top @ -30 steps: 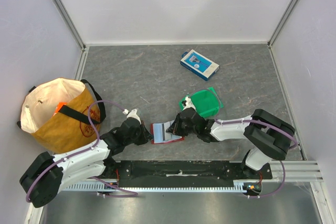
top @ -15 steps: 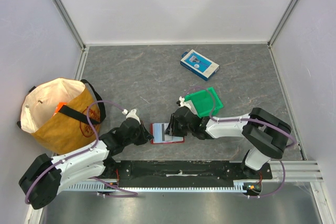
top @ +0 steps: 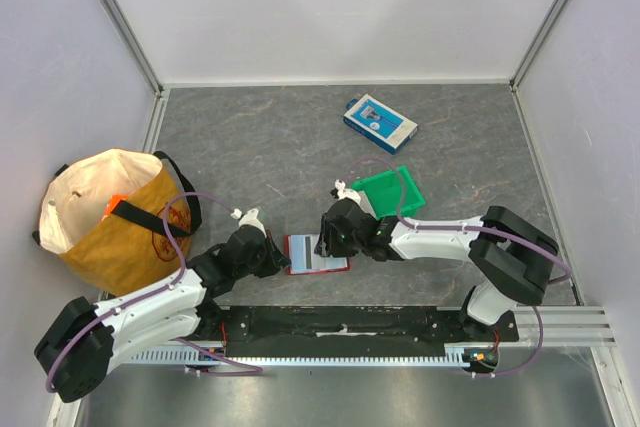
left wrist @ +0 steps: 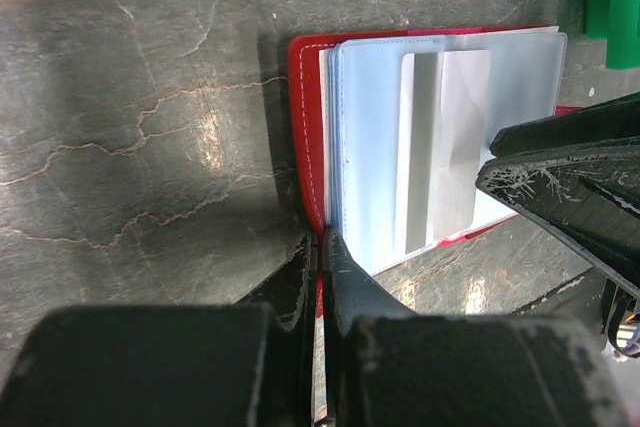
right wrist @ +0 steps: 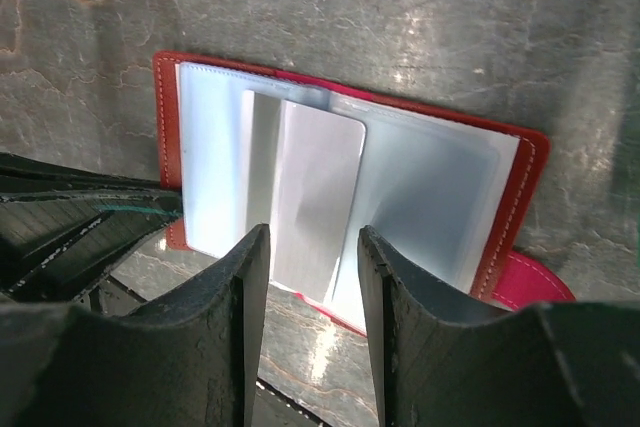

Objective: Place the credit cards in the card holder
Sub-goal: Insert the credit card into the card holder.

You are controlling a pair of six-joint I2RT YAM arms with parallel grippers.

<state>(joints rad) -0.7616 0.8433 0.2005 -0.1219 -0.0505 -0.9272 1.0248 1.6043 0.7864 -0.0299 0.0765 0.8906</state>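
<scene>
Your left fingers (left wrist: pixel 350 287) are pinched tight on the red edge of the open card holder (top: pixel 308 253), which lies on the table (top: pixel 250 147) between the arms, while your right fingers (right wrist: pixel 240 287) stand parted above a pale grey card (right wrist: pixel 315 197) on its inner sleeves.

Both arms stretch low and inward, tips facing each other. The left end effector (left wrist: pixel 320 249) has its jaws pinched together; the right end effector (right wrist: pixel 311 247) holds its jaws parted.

Table (top: pixel 250 137): card holder (top: pixel 310 255), box (top: pixel 380 123), bin (top: pixel 392 195), bag (top: pixel 110 217)
</scene>
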